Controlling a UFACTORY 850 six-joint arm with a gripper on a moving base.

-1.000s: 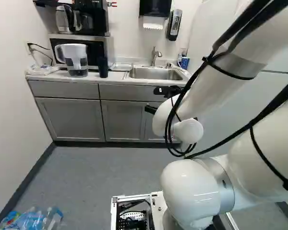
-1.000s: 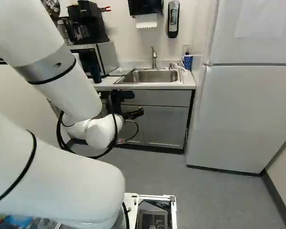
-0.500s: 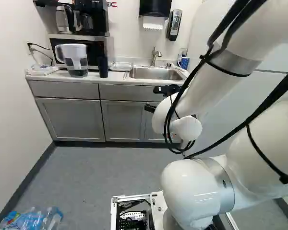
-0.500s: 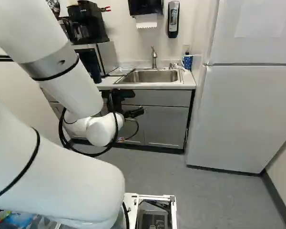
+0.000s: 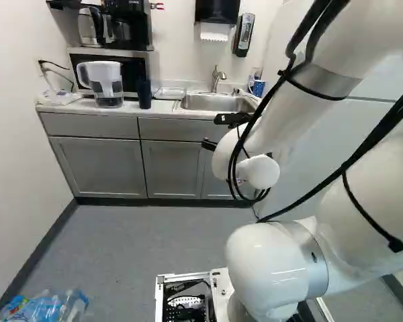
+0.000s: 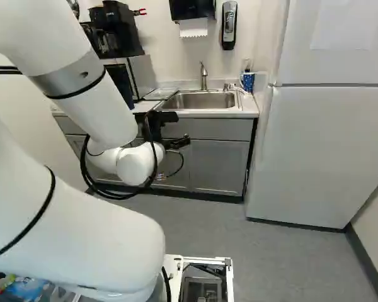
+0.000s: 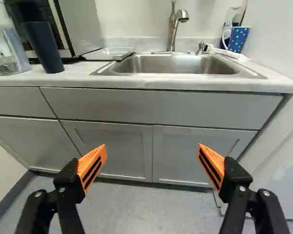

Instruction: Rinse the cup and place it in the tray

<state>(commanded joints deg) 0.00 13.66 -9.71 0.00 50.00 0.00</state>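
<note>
In the right base view my gripper is in front of the cabinet, below the counter's edge. The wrist view shows the gripper open, its orange pads wide apart with nothing between them. Ahead, a tall dark cup stands upright on the counter by the microwave. Between it and the sink lies a shallow, clear tray. The metal sink has a faucet behind it. A blue dotted cup stands at the sink's far right corner, beside a clear container. The sink's bottom is hidden.
A water pitcher and the microwave stand on the counter, with a coffee maker above. The refrigerator borders the sink's right side. Bagged bottles lie on the floor at the left base view's lower left.
The arm's wrist has risen slightly, bringing the gripper a little higher in front of the cabinet. Its upper links have shifted too. The base and the things on the counter have stayed put.
</note>
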